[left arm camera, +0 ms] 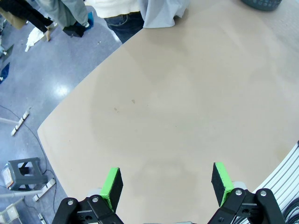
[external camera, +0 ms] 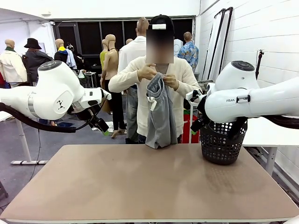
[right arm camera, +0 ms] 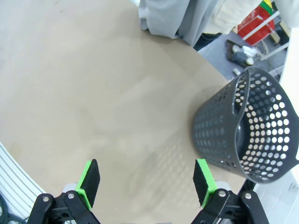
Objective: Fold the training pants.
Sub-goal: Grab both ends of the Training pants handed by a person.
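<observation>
Front view: light grey soft jersey training pants (external camera: 161, 112) with a white drawstring hang bunched at 12 o'clock, at the far edge of the tan round-cornered table (external camera: 140, 186). The person's hands (external camera: 148, 72) hold them up by the gathered waistband at chest height. The lower end comes down to the table's far edge; I cannot tell whether it touches. A black perforated plastic basket (external camera: 223, 142) stands on the table at 2 o'clock. The left gripper (external camera: 103, 129) hangs in the air at 10 o'clock and the right gripper (external camera: 193, 130) at 2 o'clock, just beside the basket, both well apart from the pants. Finger spread is hard to read from this side. The left wrist view settles it: left gripper (left arm camera: 168, 184) released, green pads wide apart, nothing between them, bare tabletop below. It also shows the hem of the pants (left arm camera: 163, 11) at 12 o'clock and the person's blue jeans (left arm camera: 122, 21) at 11 o'clock. Right wrist view: right gripper (right arm camera: 147, 179) likewise spread and holding nothing. The basket (right arm camera: 247, 130) is seen from above at 3 o'clock, the grey cloth (right arm camera: 163, 16) at 12 o'clock.
</observation>
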Robot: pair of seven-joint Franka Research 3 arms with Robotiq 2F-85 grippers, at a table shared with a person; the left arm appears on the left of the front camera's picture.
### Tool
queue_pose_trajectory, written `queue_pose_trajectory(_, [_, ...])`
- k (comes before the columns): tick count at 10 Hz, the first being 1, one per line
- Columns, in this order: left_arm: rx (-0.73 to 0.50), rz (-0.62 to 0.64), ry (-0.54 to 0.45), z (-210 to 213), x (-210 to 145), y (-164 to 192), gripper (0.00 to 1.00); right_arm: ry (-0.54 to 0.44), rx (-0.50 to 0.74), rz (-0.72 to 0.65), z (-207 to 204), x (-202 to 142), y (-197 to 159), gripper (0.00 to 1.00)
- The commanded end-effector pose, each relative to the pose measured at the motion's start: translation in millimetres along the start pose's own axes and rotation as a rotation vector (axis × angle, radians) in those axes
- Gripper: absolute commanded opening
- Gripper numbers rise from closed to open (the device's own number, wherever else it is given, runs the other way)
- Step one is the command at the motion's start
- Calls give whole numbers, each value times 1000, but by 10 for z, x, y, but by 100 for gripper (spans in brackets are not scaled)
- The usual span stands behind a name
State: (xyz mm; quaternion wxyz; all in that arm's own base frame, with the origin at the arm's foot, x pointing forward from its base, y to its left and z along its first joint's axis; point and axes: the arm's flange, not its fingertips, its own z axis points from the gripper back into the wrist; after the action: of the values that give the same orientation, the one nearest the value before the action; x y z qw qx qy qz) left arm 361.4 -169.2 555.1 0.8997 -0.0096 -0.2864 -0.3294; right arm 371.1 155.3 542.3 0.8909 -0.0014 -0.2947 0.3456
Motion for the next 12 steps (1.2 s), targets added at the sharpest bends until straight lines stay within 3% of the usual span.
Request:
queue_pose_trajectory(1, [-3, 1, 0, -5, 1, 0, 100, 0, 0, 0, -1, -1, -2, 100])
queue_pose_trajectory(12, [-3, 1, 0, -5, 1, 0, 100, 0, 0, 0, -1, -1, -2, 100])
